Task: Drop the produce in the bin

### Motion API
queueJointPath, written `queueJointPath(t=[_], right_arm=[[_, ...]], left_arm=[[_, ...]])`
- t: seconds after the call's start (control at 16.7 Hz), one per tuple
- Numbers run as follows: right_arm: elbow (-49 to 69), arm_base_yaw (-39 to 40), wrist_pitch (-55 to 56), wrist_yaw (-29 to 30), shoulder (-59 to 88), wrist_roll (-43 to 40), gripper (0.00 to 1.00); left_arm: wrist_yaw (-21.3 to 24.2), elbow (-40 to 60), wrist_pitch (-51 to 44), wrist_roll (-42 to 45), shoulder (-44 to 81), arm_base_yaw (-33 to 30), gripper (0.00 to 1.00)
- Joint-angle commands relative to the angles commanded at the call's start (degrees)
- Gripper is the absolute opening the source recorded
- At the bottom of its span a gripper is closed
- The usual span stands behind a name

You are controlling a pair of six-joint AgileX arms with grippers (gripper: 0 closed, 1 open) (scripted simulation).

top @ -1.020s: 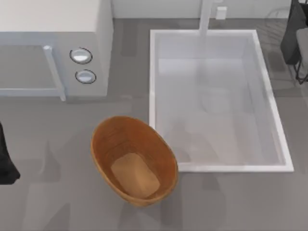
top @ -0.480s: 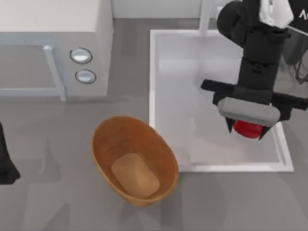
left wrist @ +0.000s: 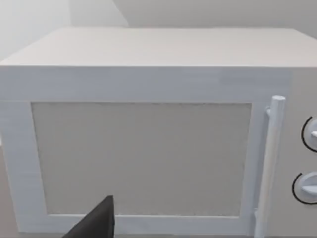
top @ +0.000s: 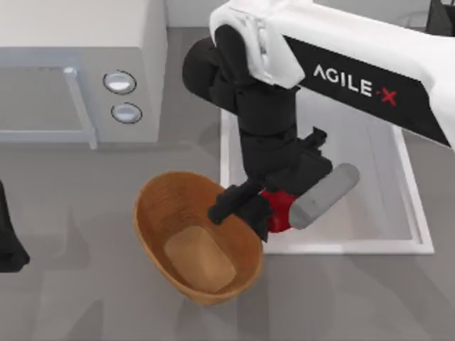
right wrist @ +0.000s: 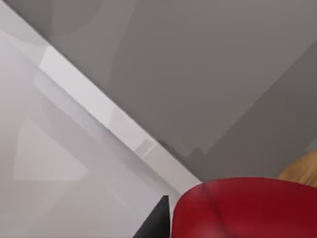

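Right gripper [top: 274, 213] pinching the red produce [top: 279, 211] sits at the basket's [top: 153, 238] right rim, over the sink edge; basket centre lies to its left.

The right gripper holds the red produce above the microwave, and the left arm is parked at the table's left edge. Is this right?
Not quite. In the top view the right gripper holds the produce at the basket's right rim, beside the sink, not above the microwave. The left arm is parked at the left edge.

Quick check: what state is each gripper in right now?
Right gripper: shut on the red produce, at the basket's right rim.
Left gripper: parked at the table's left edge; cannot be told.
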Motion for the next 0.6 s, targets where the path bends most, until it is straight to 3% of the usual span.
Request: queueJointPath(t=[0.3,0.6], right_arm=[[9.0,8.4,1.3,5.6,-0.3,-19.8,0.00],[13.9,12.0,2.7,9.2,-1.3,-28.2,0.00]], left_arm=[[0.0,0.0,0.0,0.0,0.0,0.0,1.00],[0.0,0.0,0.0,0.0,0.0,0.0,1.00]])
